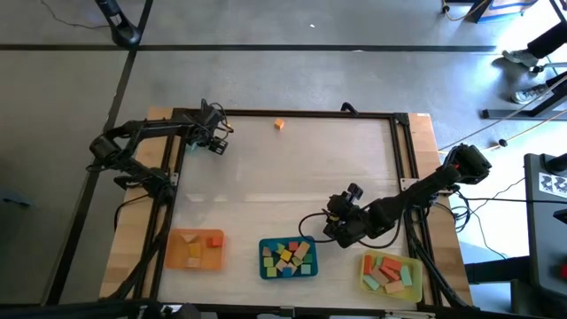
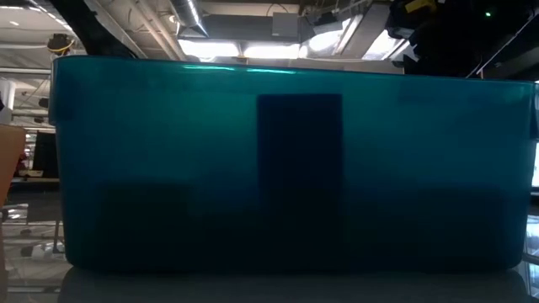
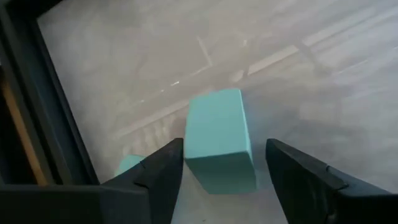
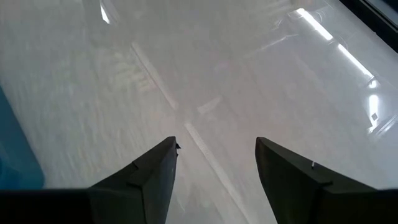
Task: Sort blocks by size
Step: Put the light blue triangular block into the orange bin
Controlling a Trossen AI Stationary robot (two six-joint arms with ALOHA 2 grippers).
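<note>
A mint block (image 3: 221, 140) stands on the table between the open fingers of my left gripper (image 3: 224, 171), which is at the table's far left (image 1: 217, 143). A second mint piece (image 3: 127, 165) peeks out behind one finger. A lone orange block (image 1: 279, 125) lies near the far edge. Several mixed blocks lie in the orange tray (image 1: 195, 249), the teal tray (image 1: 288, 258) and the yellow tray (image 1: 390, 273) along the near edge. My right gripper (image 1: 341, 220) is open and empty over bare table (image 4: 214, 168), just beyond the teal tray. My left gripper has one fingertip (image 3: 174, 155) right beside the mint block's side (image 3: 189, 149), and I cannot tell whether it touches. The other finger (image 3: 292, 165) stands apart from the block. The block rests on the table.
A dark frame (image 1: 301, 113) runs round the table's work area, and its bar (image 3: 37, 112) is close to my left gripper. The teal tray's wall (image 2: 286, 168) fills the low view. The table's middle (image 1: 292, 186) is bare.
</note>
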